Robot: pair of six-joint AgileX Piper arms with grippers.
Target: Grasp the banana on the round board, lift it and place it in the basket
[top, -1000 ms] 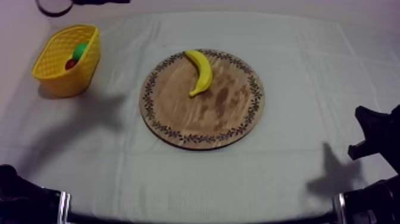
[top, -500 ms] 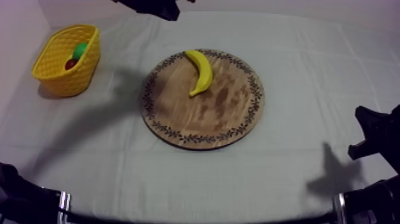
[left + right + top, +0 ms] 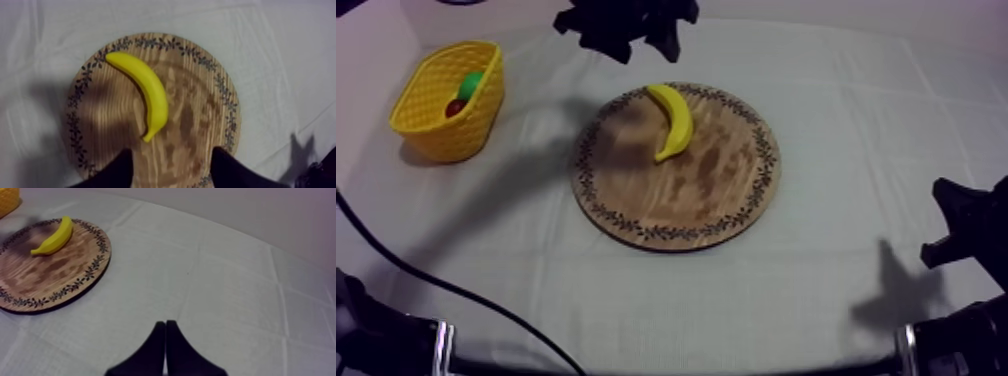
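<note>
Yellow and untouched, the banana (image 3: 674, 120) lies on the upper half of the wooden board (image 3: 696, 195), mid-frame. Since half a second ago the left hand (image 3: 172, 152) has moved right along the top edge and now hangs over the board, fingers wide apart and empty. I judge the descent comes next. The right hand (image 3: 165, 330) rests closed on nothing, lower right. The yellow basket (image 3: 411, 100) waits upper left on the grey-white cloth of the worktop (image 3: 836, 290); a pale wall stands behind.
</note>
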